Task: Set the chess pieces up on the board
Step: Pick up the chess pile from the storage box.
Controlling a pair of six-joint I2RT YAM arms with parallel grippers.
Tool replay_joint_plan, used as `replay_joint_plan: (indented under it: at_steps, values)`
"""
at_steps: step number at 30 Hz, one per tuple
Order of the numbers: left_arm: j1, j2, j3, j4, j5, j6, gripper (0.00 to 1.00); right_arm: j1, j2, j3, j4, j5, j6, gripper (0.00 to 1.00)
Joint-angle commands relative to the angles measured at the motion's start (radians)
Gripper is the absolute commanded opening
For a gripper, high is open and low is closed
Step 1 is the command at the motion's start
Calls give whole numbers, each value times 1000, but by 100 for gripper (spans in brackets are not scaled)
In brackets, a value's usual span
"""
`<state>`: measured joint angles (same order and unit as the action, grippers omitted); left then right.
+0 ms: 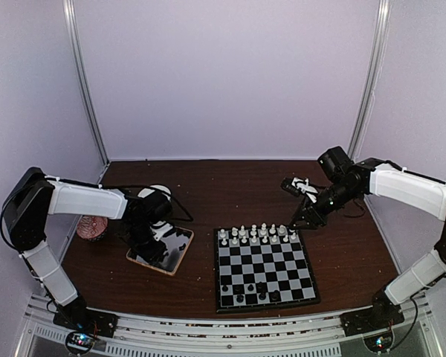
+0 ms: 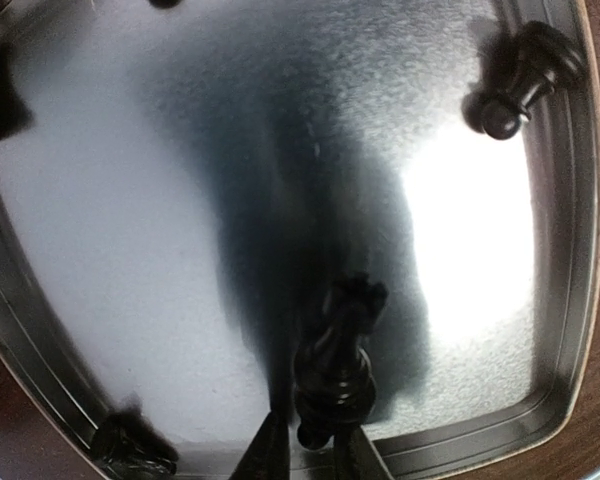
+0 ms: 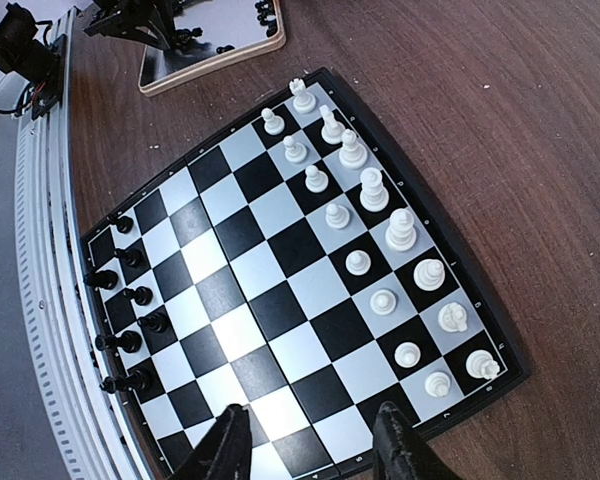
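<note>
Pale lilac walls close in a dark wooden table (image 1: 230, 186), and on it the board (image 3: 280, 312) lies just in front of the right arm, with a shallow wooden-rimmed tray (image 1: 183, 255) to its left. The white pieces (image 3: 373, 190) stand complete in two rows along the far edge. Only a handful of black pieces (image 3: 140, 296) are up on the near rows, so I'd say the black side is the job in hand. The left gripper (image 2: 315, 460) is down inside the tray, its fingertips (image 2: 268, 450) set close on either side of the base of a black piece (image 2: 340, 350), which looks like a knight. Whether they already pinch it I cannot tell. Two more black figures (image 2: 520, 80) lie toppled near the tray's corners. The right gripper (image 3: 310, 450) hangs above the board's far right corner, its fingers apart and nothing between them. To my eye the next move needs a firm hold low on that small glossy piece. Then comes a straight lift clear of the rim and a carry across to a free near-row square, set down upright without knocking its neighbours.
</note>
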<state>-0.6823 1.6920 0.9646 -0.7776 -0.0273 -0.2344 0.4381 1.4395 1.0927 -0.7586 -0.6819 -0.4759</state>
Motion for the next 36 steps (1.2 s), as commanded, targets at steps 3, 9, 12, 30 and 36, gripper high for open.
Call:
replay_joint_plan:
  at_steps: [3,9,12,30,36]
  values:
    - [-17,13,-4,52,-12,17,13,-4,7,11,-6,-25,-8,43]
    - [-23,32,19,81,-46,34,6,-5,7,14,2,-36,14,42]
    - [-26,5,19,82,-77,35,2,-5,7,20,5,-38,26,42]
    - [-244,-230,73,415,139,86,0,92,267,331,-148,-312,198,43]
    - [-273,-163,108,664,332,-69,0,171,317,393,-108,-367,291,44]
